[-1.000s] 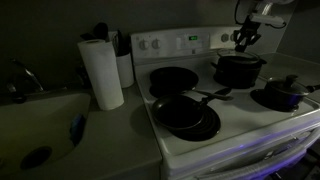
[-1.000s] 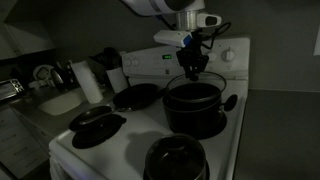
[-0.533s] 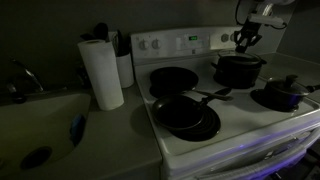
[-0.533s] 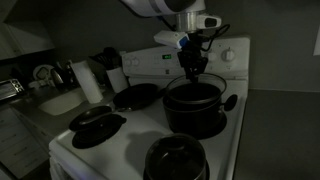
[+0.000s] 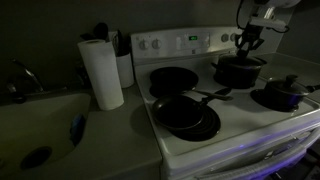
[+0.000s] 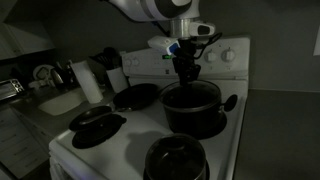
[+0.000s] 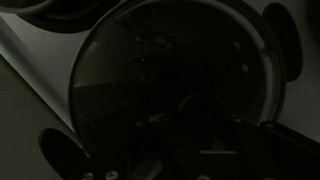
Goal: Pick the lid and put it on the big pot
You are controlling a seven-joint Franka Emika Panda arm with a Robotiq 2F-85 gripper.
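Note:
The big pot [image 5: 240, 74] [image 6: 196, 115] is black and stands on the stove's back burner. In the wrist view a wide round glassy disc with a thin bright rim, the lid [image 7: 170, 70], fills most of the picture right under me. In both exterior views it seems to lie level with the pot's top [image 6: 195, 90], but the dark hides detail. My gripper [image 5: 246, 45] [image 6: 186, 72] [image 7: 200, 135] hangs straight over the pot's middle, its fingertips close to the top. The fingers are black shapes, and whether they hold the knob does not show.
A small dark pot with a knob [image 5: 283, 93] [image 6: 176, 157] stands on another burner. Black frying pans [image 5: 186, 116] [image 5: 172, 79] [image 6: 97, 122] fill the remaining burners. The control panel [image 5: 180, 42] rises behind. A paper towel roll [image 5: 101, 72] and a sink [image 5: 40, 125] are beside the stove.
The gripper has sunk slightly toward the pot's top and shifted a little sideways, with the wrist turned. Pots and pans have not moved.

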